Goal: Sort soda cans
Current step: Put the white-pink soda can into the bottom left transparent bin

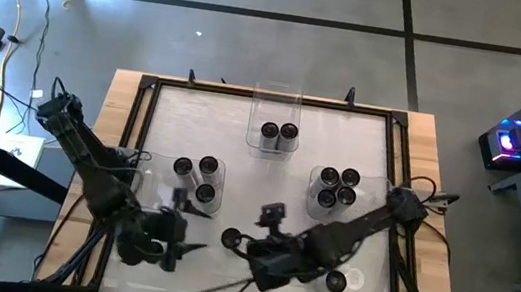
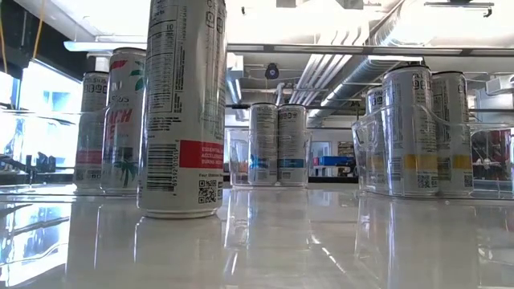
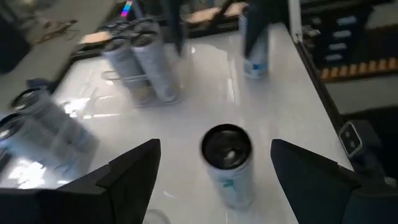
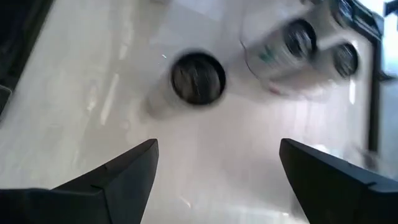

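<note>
Soda cans stand on the white tabletop (image 1: 172, 129): one loose can near the front edge under the right arm, another between both arms. Left tool (image 1: 191, 230) reaches in high from the front-left corner, fingers apart. Right tool (image 1: 251, 234) stretches from the right edge, fingers wide apart, empty, just beside that can.

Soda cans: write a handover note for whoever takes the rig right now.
Left pincer: open, empty, at the near edge.
Right pincer: open, empty, beside the loose can standing on the table between the pincers.
Sorted: three cans in the left tray, two in the far tray, four in the right tray.
Left: the loose can; another can stands under the right arm.
</note>
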`<action>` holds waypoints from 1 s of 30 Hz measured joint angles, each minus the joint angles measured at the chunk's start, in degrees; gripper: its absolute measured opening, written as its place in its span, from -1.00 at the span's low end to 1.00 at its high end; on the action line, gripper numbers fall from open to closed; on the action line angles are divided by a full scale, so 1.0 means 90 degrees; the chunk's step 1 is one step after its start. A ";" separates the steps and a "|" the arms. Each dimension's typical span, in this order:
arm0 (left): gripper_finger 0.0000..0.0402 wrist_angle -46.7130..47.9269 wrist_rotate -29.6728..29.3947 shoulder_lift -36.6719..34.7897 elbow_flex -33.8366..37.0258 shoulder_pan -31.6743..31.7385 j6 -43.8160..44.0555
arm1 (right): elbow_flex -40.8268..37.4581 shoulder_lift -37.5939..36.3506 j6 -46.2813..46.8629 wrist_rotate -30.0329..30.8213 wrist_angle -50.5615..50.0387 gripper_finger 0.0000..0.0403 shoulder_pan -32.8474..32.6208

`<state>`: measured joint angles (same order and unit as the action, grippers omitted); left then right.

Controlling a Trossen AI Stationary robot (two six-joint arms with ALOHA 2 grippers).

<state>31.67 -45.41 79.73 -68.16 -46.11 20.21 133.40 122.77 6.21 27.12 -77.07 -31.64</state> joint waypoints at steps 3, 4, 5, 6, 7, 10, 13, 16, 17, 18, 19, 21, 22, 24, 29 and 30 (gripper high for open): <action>0.50 -0.0802 0.0549 0.0387 0.0002 0.0240 -0.0662 | -0.0010 -0.0125 0.0895 0.0630 -0.0654 0.64 -0.0231; 0.50 -0.1245 0.0824 0.0525 0.0001 0.0357 -0.0949 | -0.0010 -0.0144 0.1302 0.0868 -0.0928 0.64 -0.0347; 0.51 -0.1703 0.1212 0.0670 0.0000 0.0494 -0.1249 | -0.0010 -0.0153 0.1794 0.1173 -0.1213 0.64 -0.0482; 0.51 -0.2096 0.1694 0.0807 0.0000 0.0635 -0.1512 | -0.0012 -0.0154 0.2346 0.1572 -0.1455 0.64 -0.0660; 0.53 -0.2397 0.2167 0.0938 0.0000 0.0779 -0.1726 | -0.0022 -0.0154 0.2829 0.1978 -0.1484 0.64 -0.0868; 0.56 -0.2432 0.3370 0.1099 0.0015 0.1273 -0.1926 | -0.0092 -0.0152 0.3496 0.2864 -0.1174 0.64 -0.1637; 0.59 -0.2382 0.4158 0.1048 -0.0007 0.1672 -0.2002 | -0.0095 -0.0111 0.4623 0.3864 -0.1239 0.64 -0.2310; 0.60 -0.1598 0.4309 0.0920 -0.0005 0.1838 -0.2580 | -0.0299 -0.0067 0.5452 0.4936 -0.1221 0.64 -0.2903; 0.60 -0.1332 0.4168 0.0877 0.0005 0.1831 -0.2824 | -0.0424 -0.0063 0.5644 0.5158 -0.1192 0.64 -0.3069; 0.60 -0.1171 0.3993 0.0844 0.0005 0.1829 -0.2990 | -0.0534 -0.0055 0.5836 0.5322 -0.1192 0.64 -0.3224; 0.60 -0.1114 0.3891 0.0821 0.0001 0.1831 -0.3111 | -0.0619 -0.0047 0.6026 0.5461 -0.1203 0.64 -0.3366; 0.60 -0.0966 0.3933 0.0840 -0.0003 0.1894 -0.3204 | -0.0796 -0.0047 0.6483 0.5718 -0.1201 0.64 -0.3544; 0.60 -0.0982 0.4044 0.0886 -0.0002 0.1947 -0.3199 | -0.0880 -0.0047 0.6695 0.5828 -0.1201 0.64 -0.3580; 0.60 -0.1036 0.4268 0.1000 -0.0002 0.2068 -0.3129 | -0.1045 -0.0047 0.6994 0.5925 -0.1192 0.64 -0.3605; 0.60 -0.1333 0.4763 0.1221 -0.0002 0.2449 -0.3062 | -0.1384 -0.0047 0.7219 0.5913 -0.1174 0.64 -0.3456; 0.60 -0.1347 0.4838 0.1255 -0.0002 0.2485 -0.3035 | -0.1414 -0.0047 0.7282 0.5878 -0.1195 0.64 -0.3393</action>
<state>19.55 -1.87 91.03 -68.18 -23.75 -7.11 120.68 122.34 71.75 80.03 -87.83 -62.18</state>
